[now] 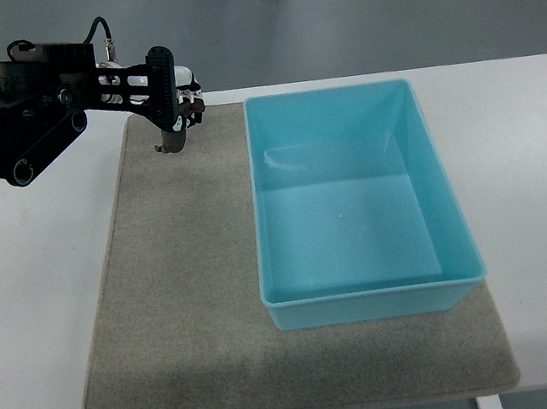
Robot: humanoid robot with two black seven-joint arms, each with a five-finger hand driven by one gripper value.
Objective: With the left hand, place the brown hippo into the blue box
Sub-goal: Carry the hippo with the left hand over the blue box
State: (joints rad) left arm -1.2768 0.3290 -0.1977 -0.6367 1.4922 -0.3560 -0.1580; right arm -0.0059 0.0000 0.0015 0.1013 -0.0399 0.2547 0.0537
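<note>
Top view: the left hand [171,102] sits at the mat's [177,278] far left corner, fingers closed on the brown hippo [192,102], mostly hidden. The blue box [354,204] lies rightward, open. White tabletop [533,180] margin beyond.

We find no text, label, brand, number or sign that can be read anywhere in the top view. The blue box [359,203], the grey mat [180,297] and the white table [519,152] all show plain surfaces, and the left hand [171,102] bears no legible marking.
</note>
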